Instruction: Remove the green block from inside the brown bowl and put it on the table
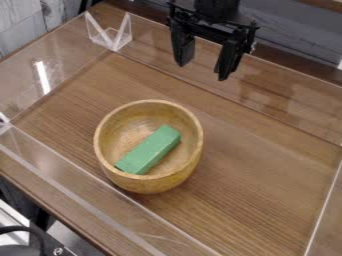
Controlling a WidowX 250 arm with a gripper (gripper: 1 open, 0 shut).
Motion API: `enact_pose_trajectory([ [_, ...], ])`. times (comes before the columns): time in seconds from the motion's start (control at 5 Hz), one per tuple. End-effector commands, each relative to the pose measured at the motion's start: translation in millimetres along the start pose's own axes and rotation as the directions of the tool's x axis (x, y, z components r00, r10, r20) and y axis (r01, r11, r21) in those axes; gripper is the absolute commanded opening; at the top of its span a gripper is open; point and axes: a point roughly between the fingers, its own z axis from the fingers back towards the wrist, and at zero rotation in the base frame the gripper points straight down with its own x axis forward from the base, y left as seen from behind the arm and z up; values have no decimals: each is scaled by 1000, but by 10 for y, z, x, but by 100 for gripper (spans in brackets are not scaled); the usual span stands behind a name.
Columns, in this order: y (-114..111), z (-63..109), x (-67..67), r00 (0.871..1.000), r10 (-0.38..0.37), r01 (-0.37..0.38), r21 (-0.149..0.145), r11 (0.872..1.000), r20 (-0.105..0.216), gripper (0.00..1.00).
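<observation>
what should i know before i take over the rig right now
Gripper: open, nothing between its fingers, up at the far side of the table, away from the bowl.
Green block: inside the brown bowl, lying at a slant.
Brown bowl: upright on the table, toward the near left of the picture.
Done: nothing of the task; the block is not yet out.
Left: reach the bowl, grip the block, lift it clear of the rim, set it on the table and let go.

Block (148, 150) — inside the bowl (104, 136)
</observation>
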Motion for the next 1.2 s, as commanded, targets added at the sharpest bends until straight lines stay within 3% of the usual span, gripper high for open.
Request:
enact_pose_trajectory([
  [0.0, 104, -75, -95, 1000, 12, -12, -4, 1000, -6, 100],
  [0.2, 321, -508, -456, 997, 16, -17, -14, 1000, -74, 100],
  [0.4, 560, -786, -847, 999, 13, -14, -19, 1000, -30, 100],
  [0.6, 513, -893, -863, 1000, 0, 0, -26, 1000, 16, 100],
  [0.8, 498, -938, -851, 1000, 3, -2, -36, 999, 14, 0],
  [1.0, 473, -948, -865, 1000, 8, -8, -50, 999, 0, 0],
])
